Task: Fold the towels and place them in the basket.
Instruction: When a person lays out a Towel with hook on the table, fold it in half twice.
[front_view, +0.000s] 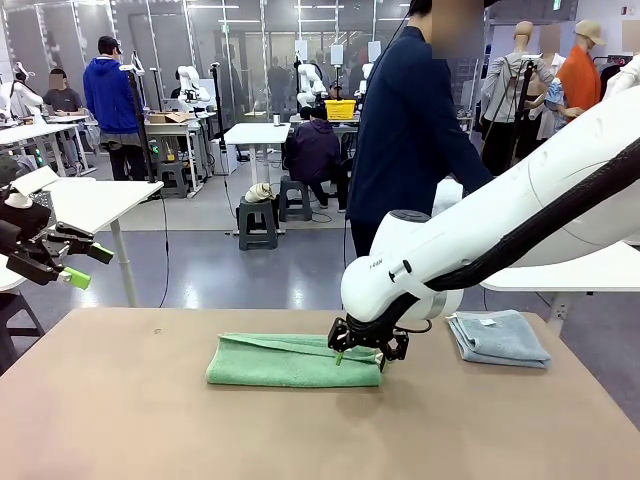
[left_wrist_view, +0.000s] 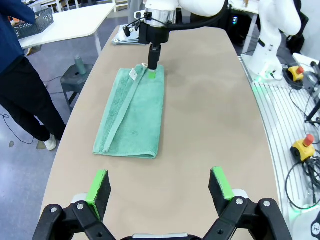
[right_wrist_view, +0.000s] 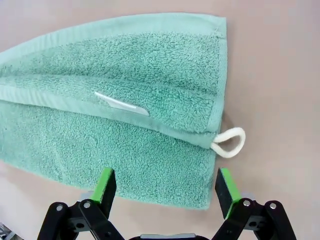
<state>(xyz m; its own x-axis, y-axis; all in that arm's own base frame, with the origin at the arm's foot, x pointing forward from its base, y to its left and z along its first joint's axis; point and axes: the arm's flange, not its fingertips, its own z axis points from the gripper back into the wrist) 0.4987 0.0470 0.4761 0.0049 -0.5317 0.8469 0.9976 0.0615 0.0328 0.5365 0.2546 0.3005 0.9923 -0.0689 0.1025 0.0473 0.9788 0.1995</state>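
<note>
A green towel (front_view: 290, 360) lies folded into a long strip in the middle of the table, also seen as the green towel (left_wrist_view: 132, 110) and close up as the green towel (right_wrist_view: 115, 110). Its white label (right_wrist_view: 122, 103) and corner loop (right_wrist_view: 230, 142) show. My right gripper (front_view: 365, 350) hovers open just over the strip's right end; in its wrist view the right gripper (right_wrist_view: 166, 186) straddles the towel's near edge. A folded grey-blue towel (front_view: 497, 336) rests at the table's right. My left gripper (front_view: 70, 262) hangs open, raised off the table's left; the left gripper (left_wrist_view: 159, 185) holds nothing. A dark mesh basket (left_wrist_view: 35, 22) sits on a white side table.
A person (front_view: 410, 130) in dark blue stands at the far side, near the right end. The rail with the arm's base (left_wrist_view: 272, 45) and yellow stop buttons (left_wrist_view: 305, 145) runs along my side. Bare tabletop (left_wrist_view: 200, 115) lies between the green towel and that edge.
</note>
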